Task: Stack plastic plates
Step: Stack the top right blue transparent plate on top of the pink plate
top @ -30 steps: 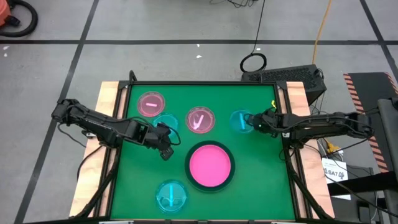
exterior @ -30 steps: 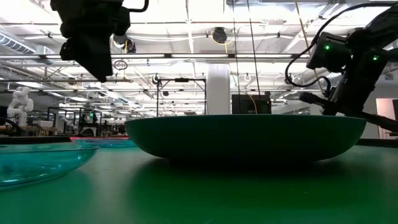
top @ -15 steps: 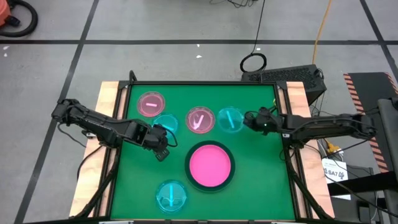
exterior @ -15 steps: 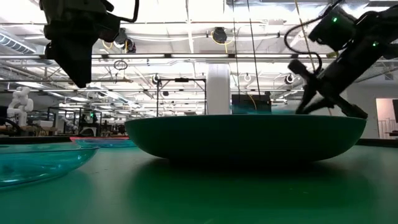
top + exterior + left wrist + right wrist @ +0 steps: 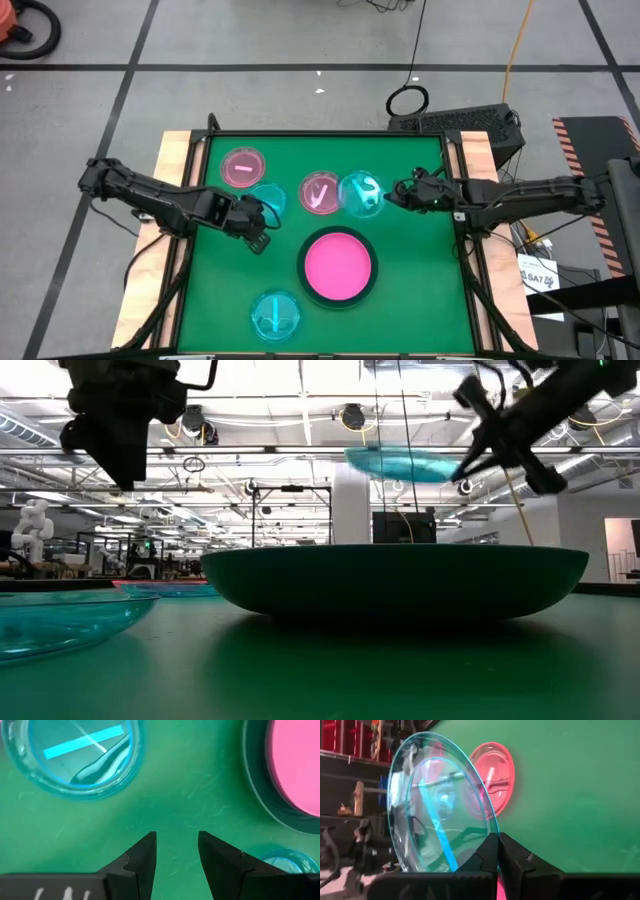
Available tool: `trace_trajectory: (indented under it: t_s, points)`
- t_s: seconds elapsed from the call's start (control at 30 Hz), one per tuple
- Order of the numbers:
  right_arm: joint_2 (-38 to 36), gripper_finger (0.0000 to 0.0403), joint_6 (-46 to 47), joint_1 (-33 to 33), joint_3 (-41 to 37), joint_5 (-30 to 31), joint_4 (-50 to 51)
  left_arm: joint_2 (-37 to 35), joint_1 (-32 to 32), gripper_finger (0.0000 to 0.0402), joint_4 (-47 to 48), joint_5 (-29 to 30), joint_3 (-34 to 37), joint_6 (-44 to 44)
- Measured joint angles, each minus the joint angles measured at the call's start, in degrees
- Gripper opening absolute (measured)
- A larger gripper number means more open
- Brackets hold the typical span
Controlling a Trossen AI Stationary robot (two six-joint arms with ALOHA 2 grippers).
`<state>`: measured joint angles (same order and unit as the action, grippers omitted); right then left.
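The right gripper (image 5: 392, 194) is holding a small cyan plate (image 5: 361, 193) up in the air.

Its fingers are pinching the plate's rim, just beside a small pink plate (image 5: 321, 193) on the green table (image 5: 420, 290). The left gripper (image 5: 176, 851) is hanging part-way open above the table, holding nothing.

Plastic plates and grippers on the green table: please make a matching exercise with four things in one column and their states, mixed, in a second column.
1. hot pink plate
2. right gripper
3. left gripper
4. cyan plate at the near edge

a. open, holding nothing
b. lying alone on the mat
c. shut on a lifted cyan plate
d. resting inside a dark green plate

Pairs: 1-d, 2-c, 3-a, 4-b
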<state>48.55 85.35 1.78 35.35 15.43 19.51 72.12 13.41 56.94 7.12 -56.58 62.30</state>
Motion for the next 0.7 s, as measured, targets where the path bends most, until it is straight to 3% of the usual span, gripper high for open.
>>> trace_trajectory:
  t_s: [0.33, 0.7]
  points:
    - [1.4, 0.0, -4.0, -4.6, 10.3, 1.1, 6.7, -0.4, 0.5, 0.0168, 7.0, -4.6, 0.0, 7.4]
    - [3.3, 0.0, 0.5, -12.1, 11.2, 1.0, 7.2, -4.4, 0.0, 0.0175, 7.3, -2.0, 0.0, 5.6]
